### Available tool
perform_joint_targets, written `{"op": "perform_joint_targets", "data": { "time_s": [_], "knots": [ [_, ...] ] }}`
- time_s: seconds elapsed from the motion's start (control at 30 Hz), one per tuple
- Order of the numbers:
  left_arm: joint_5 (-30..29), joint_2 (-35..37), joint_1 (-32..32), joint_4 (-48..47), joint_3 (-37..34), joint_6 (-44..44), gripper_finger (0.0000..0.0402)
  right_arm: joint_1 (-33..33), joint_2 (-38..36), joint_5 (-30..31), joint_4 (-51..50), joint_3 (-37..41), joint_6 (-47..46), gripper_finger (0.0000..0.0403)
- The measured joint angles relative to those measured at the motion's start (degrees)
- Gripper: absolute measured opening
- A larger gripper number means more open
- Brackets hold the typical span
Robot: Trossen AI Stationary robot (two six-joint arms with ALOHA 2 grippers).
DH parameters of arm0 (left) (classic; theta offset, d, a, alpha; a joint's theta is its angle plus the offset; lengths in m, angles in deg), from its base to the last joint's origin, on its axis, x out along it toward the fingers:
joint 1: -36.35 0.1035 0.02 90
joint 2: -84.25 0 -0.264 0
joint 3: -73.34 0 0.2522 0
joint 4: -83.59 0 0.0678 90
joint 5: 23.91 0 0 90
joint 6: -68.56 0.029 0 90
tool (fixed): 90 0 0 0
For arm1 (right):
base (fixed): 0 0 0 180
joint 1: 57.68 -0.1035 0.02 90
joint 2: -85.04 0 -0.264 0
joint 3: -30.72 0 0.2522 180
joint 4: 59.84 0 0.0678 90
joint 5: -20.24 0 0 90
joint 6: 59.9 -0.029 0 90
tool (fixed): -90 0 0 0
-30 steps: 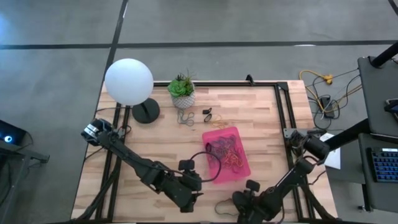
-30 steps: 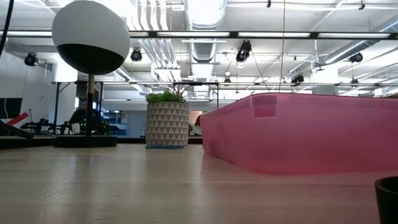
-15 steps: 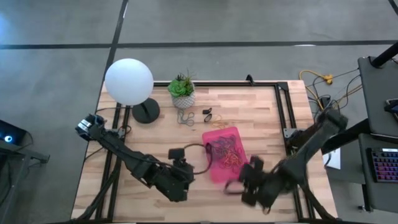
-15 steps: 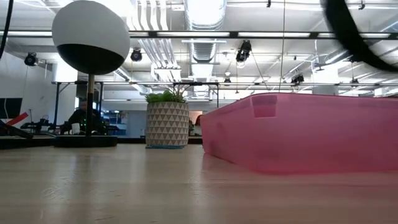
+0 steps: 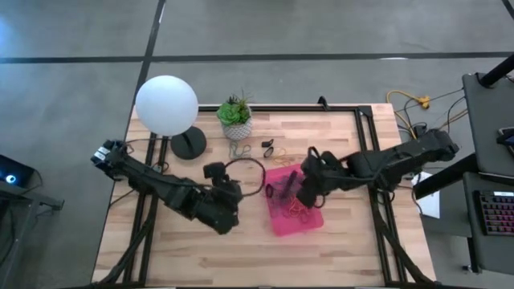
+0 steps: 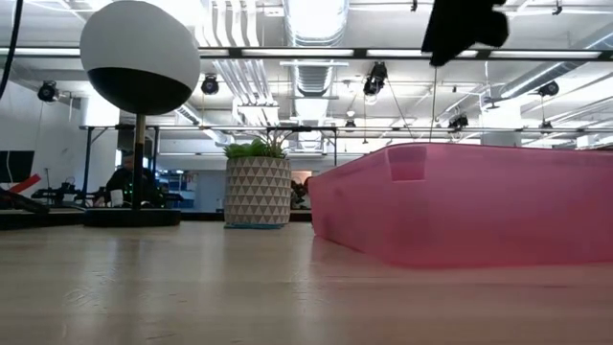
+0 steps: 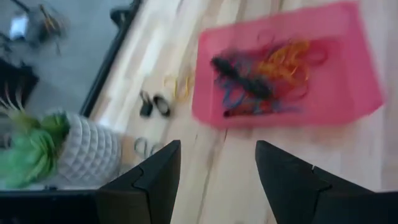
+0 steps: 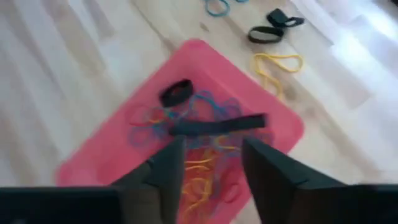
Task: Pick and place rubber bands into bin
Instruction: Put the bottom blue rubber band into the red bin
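High view: the wooden table [image 5: 337, 144] is seen with the pink bin [image 5: 309, 221] near its middle, and a tangle of rubber bands [image 5: 295, 210] is held inside it, with a few more lying loose on the wood beyond its far edge. The right gripper [image 5: 306, 191] is held above the bin with fingers parted and nothing gripped. The left gripper [image 5: 227, 198] is positioned left of the bin, likewise spread wide and empty.

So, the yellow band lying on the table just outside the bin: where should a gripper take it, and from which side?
Probably straight from above. The yellow band lies flat on the wood as a thin loop, so nothing stands up to grip sideways. Pinch one strand at its wider end, away from the bin rim and clear of the black bands.
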Motion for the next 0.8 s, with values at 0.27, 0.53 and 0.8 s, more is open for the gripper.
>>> {"op": "perform_joint_targets", "data": {
  "time_s": [0.27, 0.53, 0.8],
  "knots": [
    [9.6, 1.6, 7.6, 8.0, -12.2, 16.6, 0.0192, 3.3, 0.0, 4.7, -1.5, -4.0, 10.8, 0.0224],
    [34.0, 0.6, 23.7, 27.2, -24.4, 28.8, 0.0184, 7.1, -2.3, 1.9, -8.8, -6.1, 12.0, 0.0224],
    [31.8, -0.4, 40.9, 31.1, -22.8, 38.8, 0.0144, 15.1, -4.1, 1.4, -11.6, -6.0, 18.4, 0.0223]
  ]
}}
